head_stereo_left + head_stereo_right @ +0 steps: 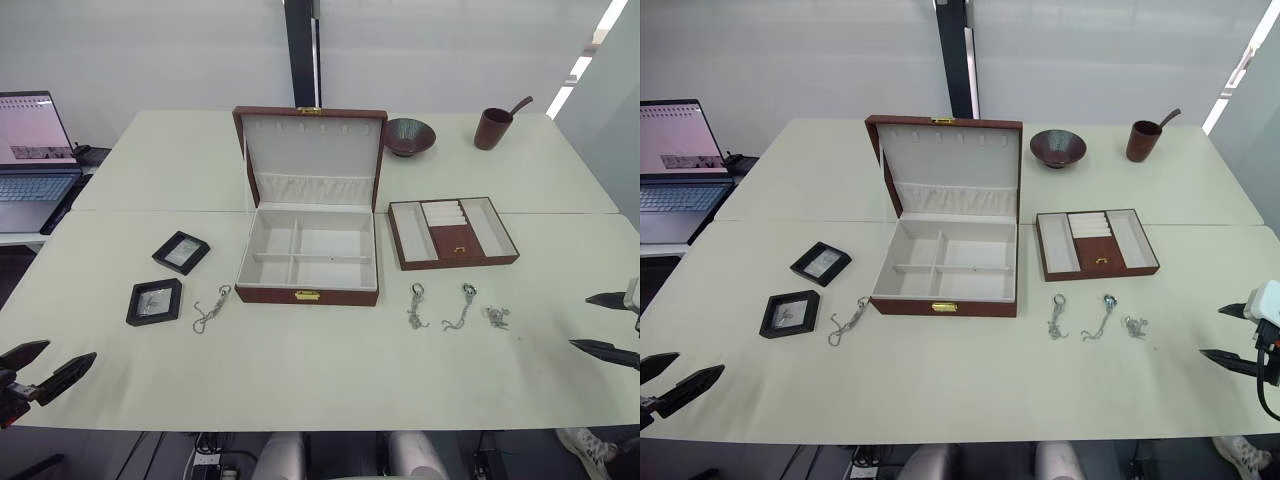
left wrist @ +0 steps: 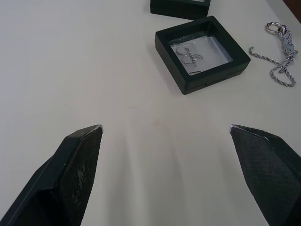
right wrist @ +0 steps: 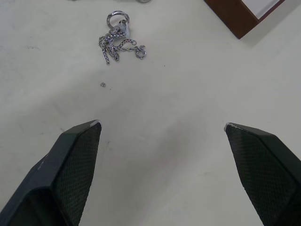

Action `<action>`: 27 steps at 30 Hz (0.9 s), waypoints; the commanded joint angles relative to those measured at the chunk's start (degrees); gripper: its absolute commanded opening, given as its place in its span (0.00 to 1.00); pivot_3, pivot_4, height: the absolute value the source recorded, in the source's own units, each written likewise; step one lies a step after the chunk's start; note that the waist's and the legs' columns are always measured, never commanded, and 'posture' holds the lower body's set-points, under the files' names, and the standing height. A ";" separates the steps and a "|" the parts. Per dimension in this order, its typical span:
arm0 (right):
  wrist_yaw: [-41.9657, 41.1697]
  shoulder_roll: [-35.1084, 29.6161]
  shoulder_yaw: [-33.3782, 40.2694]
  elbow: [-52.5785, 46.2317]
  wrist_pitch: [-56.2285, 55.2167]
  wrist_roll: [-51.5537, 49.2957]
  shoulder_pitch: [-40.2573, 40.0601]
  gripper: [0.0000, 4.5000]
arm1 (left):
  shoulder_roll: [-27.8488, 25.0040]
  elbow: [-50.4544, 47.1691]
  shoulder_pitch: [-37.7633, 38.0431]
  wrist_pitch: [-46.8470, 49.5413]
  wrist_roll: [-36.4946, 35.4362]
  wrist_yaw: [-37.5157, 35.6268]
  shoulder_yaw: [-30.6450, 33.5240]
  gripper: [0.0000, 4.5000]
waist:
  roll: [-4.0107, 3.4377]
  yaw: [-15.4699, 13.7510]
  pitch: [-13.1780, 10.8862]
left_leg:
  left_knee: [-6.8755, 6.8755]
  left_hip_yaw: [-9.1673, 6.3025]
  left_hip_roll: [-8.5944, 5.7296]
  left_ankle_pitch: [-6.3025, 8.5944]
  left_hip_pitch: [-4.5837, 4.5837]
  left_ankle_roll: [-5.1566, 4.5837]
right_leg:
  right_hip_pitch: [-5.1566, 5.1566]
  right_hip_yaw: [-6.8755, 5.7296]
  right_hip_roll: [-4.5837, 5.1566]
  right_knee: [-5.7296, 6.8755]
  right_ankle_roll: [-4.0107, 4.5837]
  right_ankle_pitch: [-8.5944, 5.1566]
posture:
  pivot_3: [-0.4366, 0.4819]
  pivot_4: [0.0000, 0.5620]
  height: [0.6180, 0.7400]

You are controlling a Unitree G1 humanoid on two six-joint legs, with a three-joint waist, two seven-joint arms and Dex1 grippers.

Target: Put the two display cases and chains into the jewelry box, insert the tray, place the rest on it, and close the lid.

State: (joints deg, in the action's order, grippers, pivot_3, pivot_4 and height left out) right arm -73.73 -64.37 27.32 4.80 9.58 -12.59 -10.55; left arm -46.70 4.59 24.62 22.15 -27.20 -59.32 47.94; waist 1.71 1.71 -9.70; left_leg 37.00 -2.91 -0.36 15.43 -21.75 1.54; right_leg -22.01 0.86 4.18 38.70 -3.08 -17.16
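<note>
The jewelry box (image 1: 306,262) sits mid-table, open, with the lid (image 1: 312,150) upright at its far edge showing the cream lining; all four compartments hold nothing. The tray (image 1: 452,233) lies flat on the table just right of the box, apart from it. Left of the box are the two display cases: the farther case (image 1: 181,252) and the nearer case (image 1: 155,302), near each other but not touching. One chain (image 1: 211,308) lies between the nearer case and the box front. Right of the clasp, along the near side, lie three more pieces in a row: a chain (image 1: 416,305), a second chain (image 1: 463,305), and a small bunched chain (image 1: 496,318) (its ring shows clearly in the right wrist view). The left gripper (image 1: 45,369) hovers at the near left table edge, fingers spread wide, holding nothing. The right gripper (image 1: 610,324) hovers at the near right edge, likewise wide apart and empty. A laptop (image 1: 33,160), dark bowl (image 1: 409,136) and brown cup (image 1: 492,128) sit farther back.
</note>
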 commanded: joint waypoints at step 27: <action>-3.76 -1.16 -13.45 -6.11 6.78 -8.25 25.27 0.99 | 4.37 -6.18 6.68 -0.44 -2.65 1.81 3.92 1.00 | -0.03 0.14 -0.01 | 0.02 -0.01 0.04 0.00 0.02 0.00 | -0.02 0.02 0.00 0.04 0.03 -0.01 | 0.48 0.27 0.95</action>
State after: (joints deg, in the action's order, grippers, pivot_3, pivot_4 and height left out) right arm -76.54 -65.05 14.40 0.57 15.42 -19.20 12.74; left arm -42.36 0.26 30.45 21.99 -28.60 -57.96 48.96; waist 1.68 1.86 -9.71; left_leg 37.02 -2.94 -0.32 15.44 -21.74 1.54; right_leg -22.02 0.87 4.19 38.74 -3.05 -17.17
